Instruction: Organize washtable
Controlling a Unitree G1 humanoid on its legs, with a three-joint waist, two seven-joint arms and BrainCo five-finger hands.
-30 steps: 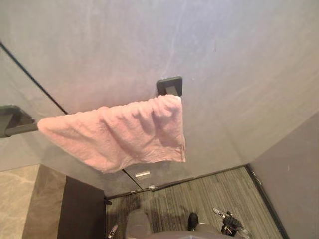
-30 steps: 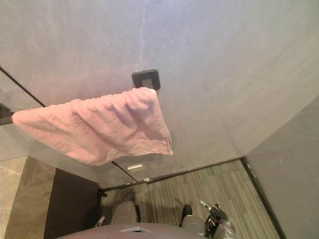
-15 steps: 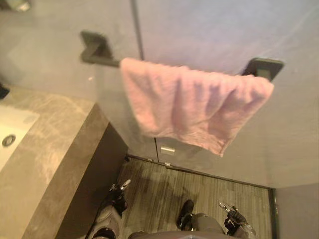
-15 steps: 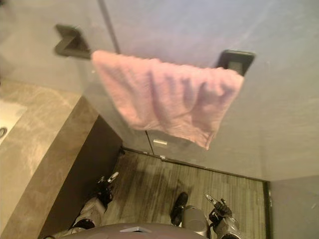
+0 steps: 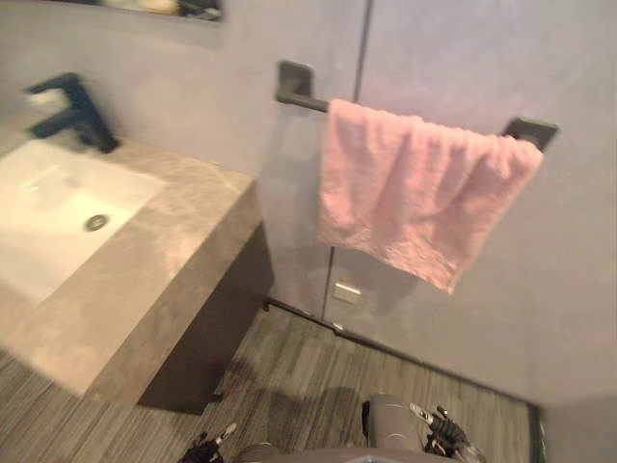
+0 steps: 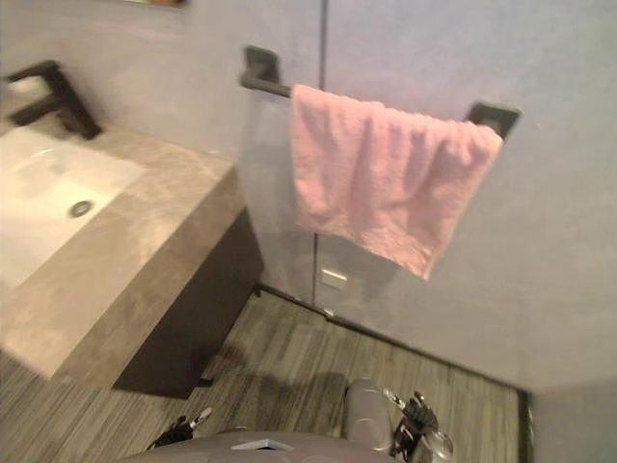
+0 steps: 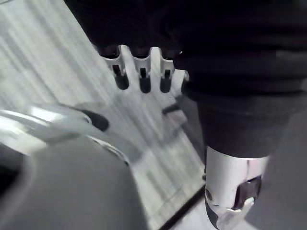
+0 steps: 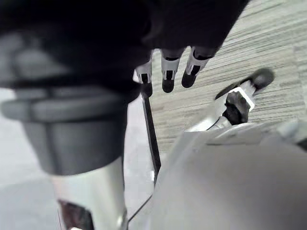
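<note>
Pink towel hanging on the wall bar beside the desk, both hands empty.
The towel [image 5: 424, 207] is draping over the dark bar [image 5: 301, 99] on the far wall, to the right of the stone desk [image 5: 183, 251]. The desk is carrying a white sink [image 5: 48, 212] with a dark tap [image 5: 72, 111] at the sink's far edge. The left hand [image 7: 142, 76] and the right hand [image 8: 168, 76] are hanging low over the striped floor [image 5: 308, 376], fingers loosely straight and wide, holding nothing, well apart from towel and desk.

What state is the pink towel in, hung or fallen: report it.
Hung. The pink towel is draped over the dark towel bar, spread along it, its lower edge hanging free above the floor.
</note>
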